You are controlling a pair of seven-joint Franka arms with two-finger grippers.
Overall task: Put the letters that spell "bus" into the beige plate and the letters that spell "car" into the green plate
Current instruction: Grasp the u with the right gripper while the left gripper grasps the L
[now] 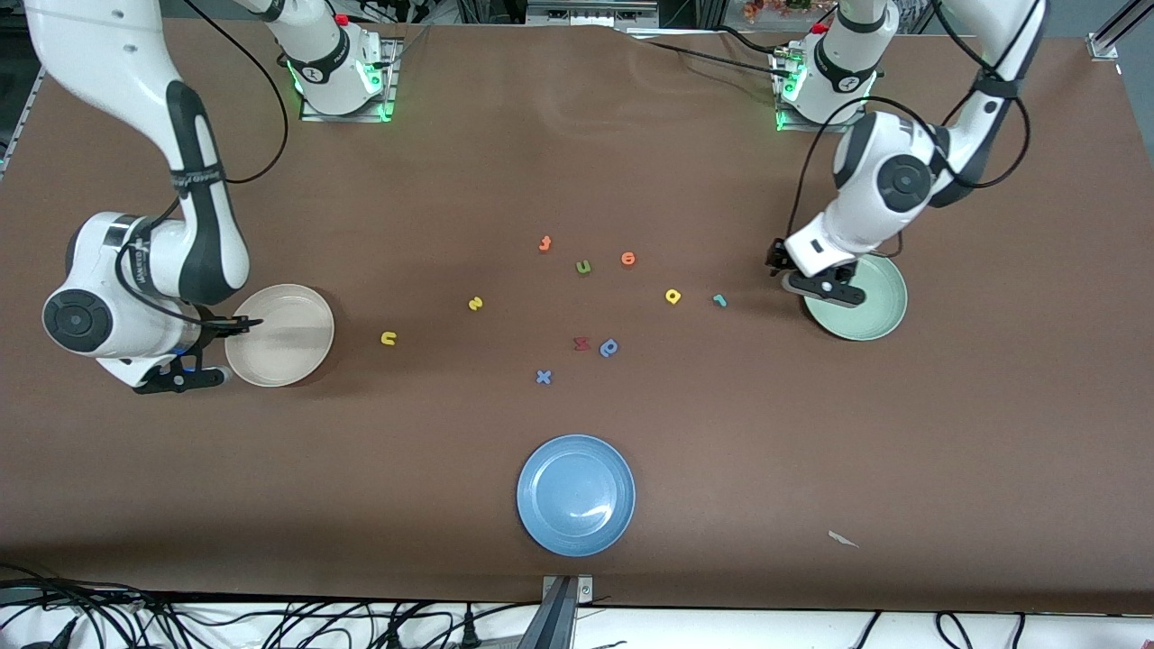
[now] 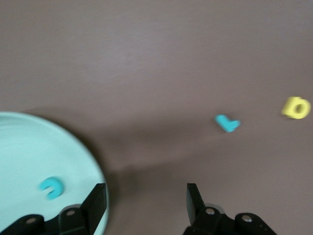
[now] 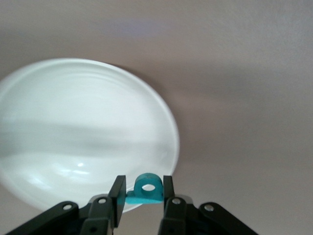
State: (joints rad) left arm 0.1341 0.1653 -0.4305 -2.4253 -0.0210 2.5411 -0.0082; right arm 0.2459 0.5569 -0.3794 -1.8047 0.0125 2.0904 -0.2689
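Note:
My right gripper (image 3: 142, 192) is shut on the teal "b" (image 3: 145, 188) and hangs over the rim of the beige plate (image 3: 73, 132), which holds no letters. In the front view that gripper (image 1: 209, 350) is at the plate's (image 1: 288, 361) edge. My left gripper (image 2: 146, 196) is open and holds nothing, over the rim of the green plate (image 2: 29, 156); the front view shows it (image 1: 816, 287) at that plate's (image 1: 874, 311) edge. A teal "c" (image 2: 50, 187) lies in the green plate. On the table lie the teal "r" (image 1: 718, 300), yellow "a" (image 1: 673, 296), yellow "s" (image 1: 475, 304) and yellow "u" (image 1: 389, 338).
Other letters lie mid-table: an olive "u" (image 1: 583, 267), two orange ones (image 1: 544, 243) (image 1: 628, 259), a red one (image 1: 581, 343), a blue "p" (image 1: 609, 347) and a blue "x" (image 1: 543, 377). A blue plate (image 1: 575, 494) sits nearest the front camera. A paper scrap (image 1: 843, 539) lies toward the left arm's end.

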